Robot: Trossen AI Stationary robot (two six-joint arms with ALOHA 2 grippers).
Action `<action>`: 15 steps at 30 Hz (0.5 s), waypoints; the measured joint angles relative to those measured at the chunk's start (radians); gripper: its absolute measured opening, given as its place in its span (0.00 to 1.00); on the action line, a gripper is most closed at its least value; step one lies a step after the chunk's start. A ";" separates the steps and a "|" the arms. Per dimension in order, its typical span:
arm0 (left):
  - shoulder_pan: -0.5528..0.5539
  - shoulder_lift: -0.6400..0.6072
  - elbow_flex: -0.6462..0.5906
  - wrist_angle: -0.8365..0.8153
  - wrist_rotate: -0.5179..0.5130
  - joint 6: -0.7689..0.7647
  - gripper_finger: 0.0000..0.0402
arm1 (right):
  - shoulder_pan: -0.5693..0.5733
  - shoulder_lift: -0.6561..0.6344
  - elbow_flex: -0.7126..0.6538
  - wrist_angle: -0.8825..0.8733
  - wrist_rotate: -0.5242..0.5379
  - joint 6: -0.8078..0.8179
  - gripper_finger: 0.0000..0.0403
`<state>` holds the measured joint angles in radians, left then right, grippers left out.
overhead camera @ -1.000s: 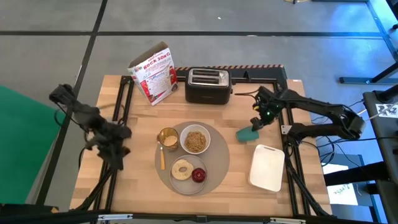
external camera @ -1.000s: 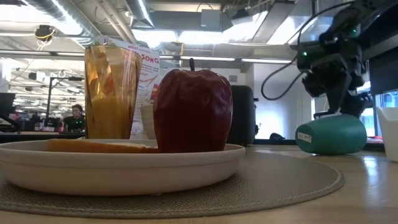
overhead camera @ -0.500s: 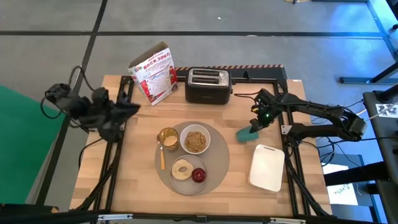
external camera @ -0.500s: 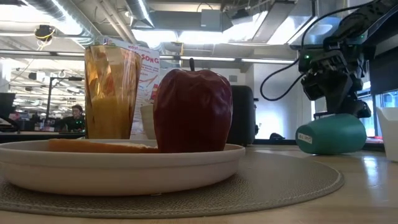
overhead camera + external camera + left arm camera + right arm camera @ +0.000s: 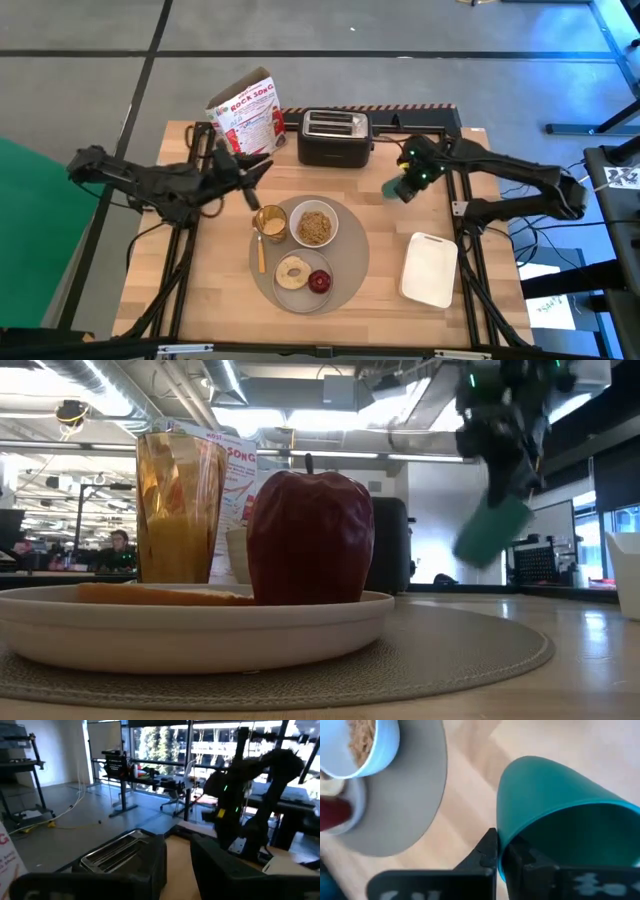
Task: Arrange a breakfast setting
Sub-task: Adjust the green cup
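Now your right gripper [image 5: 408,180], clenched on the teal cup's [image 5: 397,187] rim at the placemat's [image 5: 352,250] two o'clock, needs a clear resting spot, while the left gripper's [image 5: 240,170] jaws are part open.

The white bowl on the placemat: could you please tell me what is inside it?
The bowl holds brown cereal-like flakes filling most of it; its bottom is covered. It sits on the placemat.

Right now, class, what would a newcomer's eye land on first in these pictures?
Probably the teal cup, tilted in mid-air right of the toaster, with the right gripper shut on its rim. Next, the red apple looming on the plate in the low view, beside the amber cup.
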<state>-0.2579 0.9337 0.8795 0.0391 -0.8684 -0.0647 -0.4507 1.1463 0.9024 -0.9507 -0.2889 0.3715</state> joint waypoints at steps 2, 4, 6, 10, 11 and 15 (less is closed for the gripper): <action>0.029 0.051 0.000 -0.002 0.041 0.012 0.22 | 0.071 0.035 0.119 -0.112 0.101 -0.002 0.01; 0.060 0.102 -0.002 -0.004 0.110 0.034 0.22 | 0.138 0.084 0.227 -0.217 0.182 0.014 0.01; 0.098 0.143 -0.002 0.010 0.160 0.039 0.22 | 0.197 0.147 0.322 -0.282 0.232 0.039 0.00; 0.187 0.188 -0.002 0.014 0.265 -0.008 0.22 | 0.298 0.290 0.460 -0.392 0.270 0.091 0.00; 0.209 0.191 -0.002 0.010 0.297 -0.012 0.22 | 0.320 0.326 0.487 -0.410 0.270 0.104 0.00; 0.277 0.179 -0.002 0.011 0.348 -0.011 0.22 | 0.409 0.449 0.572 -0.441 0.260 0.155 0.00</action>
<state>0.0192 1.1126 0.8780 0.0502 -0.5204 -0.0761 -0.0417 1.5951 1.4746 -1.3917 -0.0284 0.5268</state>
